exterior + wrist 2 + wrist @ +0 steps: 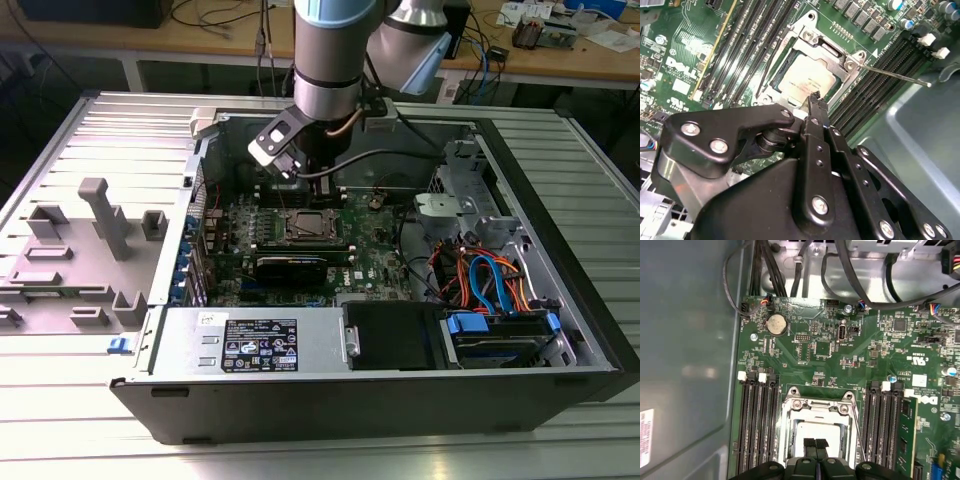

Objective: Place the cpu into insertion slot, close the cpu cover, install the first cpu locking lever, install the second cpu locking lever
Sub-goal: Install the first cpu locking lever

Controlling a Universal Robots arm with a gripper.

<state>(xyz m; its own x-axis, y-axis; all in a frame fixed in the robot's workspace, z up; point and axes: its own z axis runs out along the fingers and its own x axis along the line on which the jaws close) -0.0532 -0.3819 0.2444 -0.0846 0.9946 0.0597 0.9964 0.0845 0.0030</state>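
Observation:
The cpu lies flat in the insertion slot, its silvery top showing through the cut-out. The cpu cover lies down over it as a metal frame. One thin locking lever sticks out from the socket corner across the memory slots, unlatched. My gripper hovers just over the socket's edge, fingers shut together with nothing between them.
Long black memory slots flank the socket on both sides. The green motherboard sits in an open computer case. Cables and a drive cage lie at the exterior view's right; a grey plastic part lies outside the case.

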